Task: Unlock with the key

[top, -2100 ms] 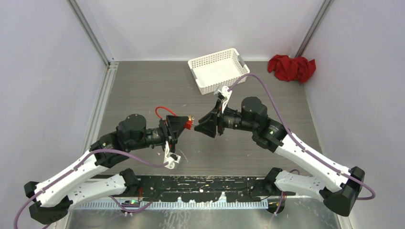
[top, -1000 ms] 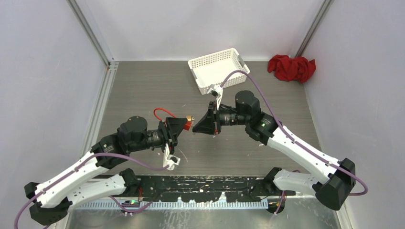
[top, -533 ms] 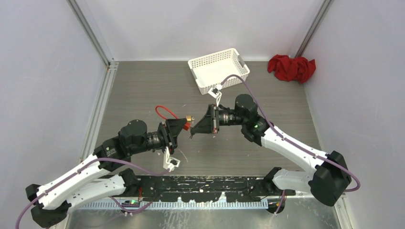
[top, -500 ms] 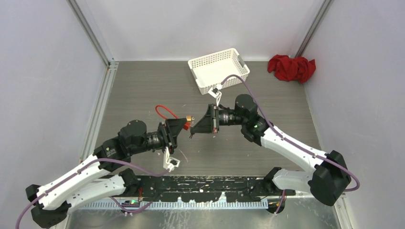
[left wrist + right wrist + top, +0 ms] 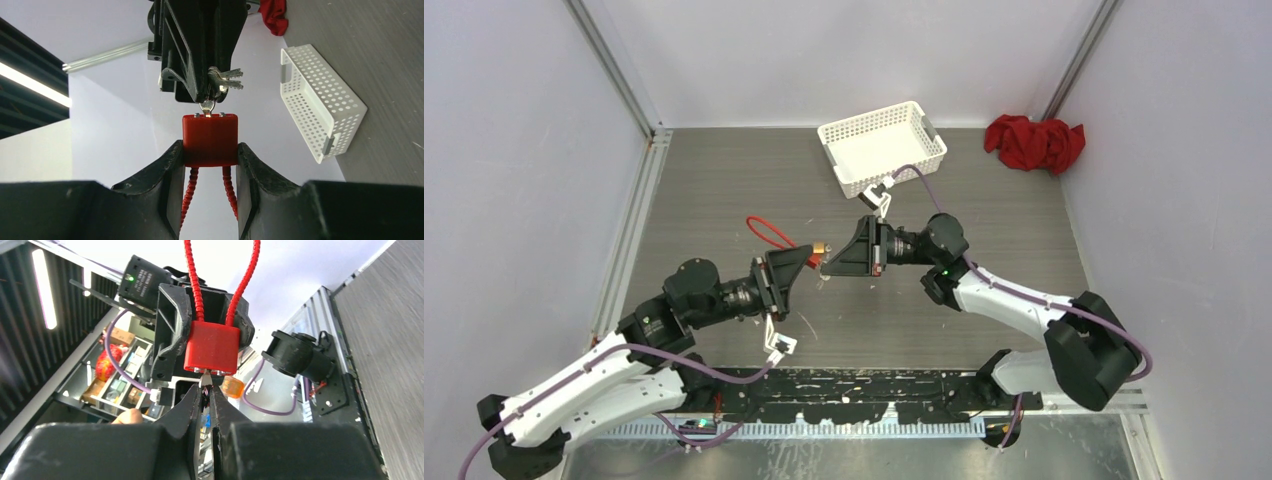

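Note:
My left gripper (image 5: 210, 157) is shut on a red padlock (image 5: 210, 139) with a red ribbed cable shackle (image 5: 767, 231), held above the table's middle. My right gripper (image 5: 206, 389) is shut on the key (image 5: 205, 379), whose blade is in the keyhole at the lock's bottom face. In the left wrist view the key's bow (image 5: 207, 106) sits at the lock's end, with spare keys (image 5: 226, 80) hanging beside the right gripper. In the top view the two grippers meet tip to tip at the padlock (image 5: 817, 258).
A white perforated basket (image 5: 882, 146) stands at the back middle, just behind the right wrist. A red cloth (image 5: 1035, 142) lies in the back right corner. Grey walls close in the left, right and back sides.
The right gripper has moved left to the lock and the key has gone into the keyhole. The left gripper has tilted and the shackle has swung farther back.

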### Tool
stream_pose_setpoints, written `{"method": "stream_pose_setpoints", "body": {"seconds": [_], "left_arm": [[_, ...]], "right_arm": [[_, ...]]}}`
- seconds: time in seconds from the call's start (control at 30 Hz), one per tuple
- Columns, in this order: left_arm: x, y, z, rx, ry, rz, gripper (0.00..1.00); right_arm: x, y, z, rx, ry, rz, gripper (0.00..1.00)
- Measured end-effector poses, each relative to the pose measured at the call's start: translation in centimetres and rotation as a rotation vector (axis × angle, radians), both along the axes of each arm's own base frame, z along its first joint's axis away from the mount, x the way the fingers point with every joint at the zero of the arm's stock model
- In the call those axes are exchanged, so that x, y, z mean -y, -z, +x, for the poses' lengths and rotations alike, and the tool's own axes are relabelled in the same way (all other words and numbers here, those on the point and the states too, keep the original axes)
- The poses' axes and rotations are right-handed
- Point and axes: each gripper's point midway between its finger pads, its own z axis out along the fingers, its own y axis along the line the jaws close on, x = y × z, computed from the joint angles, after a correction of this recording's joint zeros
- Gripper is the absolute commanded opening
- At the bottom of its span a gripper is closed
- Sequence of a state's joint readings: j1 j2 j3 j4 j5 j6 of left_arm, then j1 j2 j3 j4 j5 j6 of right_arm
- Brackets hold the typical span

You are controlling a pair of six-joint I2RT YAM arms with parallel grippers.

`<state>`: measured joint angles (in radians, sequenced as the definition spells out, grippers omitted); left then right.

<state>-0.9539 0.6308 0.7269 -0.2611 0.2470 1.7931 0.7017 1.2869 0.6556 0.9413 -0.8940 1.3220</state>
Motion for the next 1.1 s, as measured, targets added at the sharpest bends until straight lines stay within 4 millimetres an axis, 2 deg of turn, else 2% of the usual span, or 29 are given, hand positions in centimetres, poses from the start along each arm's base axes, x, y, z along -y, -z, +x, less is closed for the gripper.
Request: {"method": "stream_pose_setpoints", "body": {"seconds": [0.27,0.67,0.83,1.0,1.1], "left_arm": [[0.3,-1.8,-0.3,0.088,0.026,-0.039,0.00],[0.9,-3.2,-0.2,0.186,0.043,-0.055,0.00],[1.0,-3.3,-0.2,0.194,0.042,-0.059,0.00],[1.3,-3.5,-0.7,0.204,0.074,-0.063,0.00],[1.4,-3.7,-1.1,0.202,0.092,-0.072,0.00]], "right_arm": [[0.4,-1.8,-0.4,-0.057,-0.030,0.112,0.01],[0.9,-2.5,-0.2,-0.172,-0.059,0.218,0.01],[0.9,-2.7,-0.1,-0.199,-0.064,0.221,0.21],[0.8,-2.5,-0.1,-0.209,-0.063,0.209,0.54],[0.8,-2.1,0.0,-0.199,-0.051,0.171,0.60]]}}
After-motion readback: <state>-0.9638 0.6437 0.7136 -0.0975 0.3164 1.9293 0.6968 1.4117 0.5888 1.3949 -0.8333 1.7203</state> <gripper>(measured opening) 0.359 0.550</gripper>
